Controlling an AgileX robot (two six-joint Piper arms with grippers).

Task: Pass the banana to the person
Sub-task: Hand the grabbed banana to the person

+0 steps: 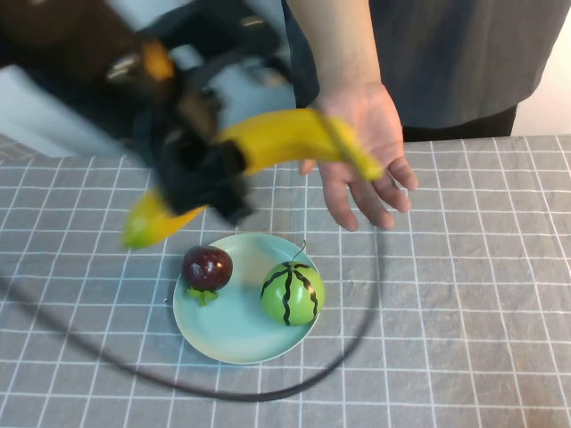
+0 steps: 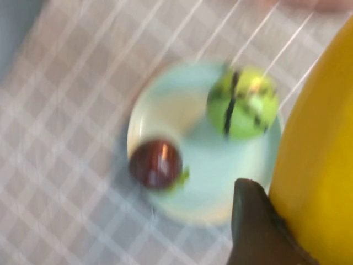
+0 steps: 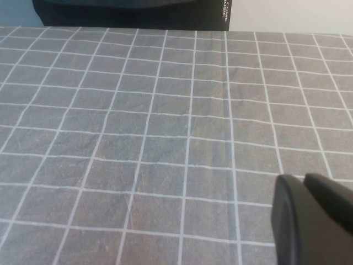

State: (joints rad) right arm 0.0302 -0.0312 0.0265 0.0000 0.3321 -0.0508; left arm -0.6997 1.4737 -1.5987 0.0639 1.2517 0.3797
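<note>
My left gripper [image 1: 210, 174] is shut on the banana [image 1: 285, 138] and holds it in the air above the far edge of the plate. The banana is long and bright yellow, with its greenish tip pointing down and left. Its other end reaches the open palm of the person's hand [image 1: 366, 152]; the person stands at the far side in a dark grey shirt. In the left wrist view the banana [image 2: 320, 165] presses against one dark finger [image 2: 251, 221]. My right gripper [image 3: 303, 179] is out of the high view; it hangs over bare tablecloth with its fingers together.
A pale blue plate [image 1: 192, 334] sits at the table's middle, holding a green striped melon [image 1: 292, 294] and a dark red fruit [image 1: 208, 267]. A black cable [image 1: 223, 392] loops over the grey checked cloth around the plate's near side.
</note>
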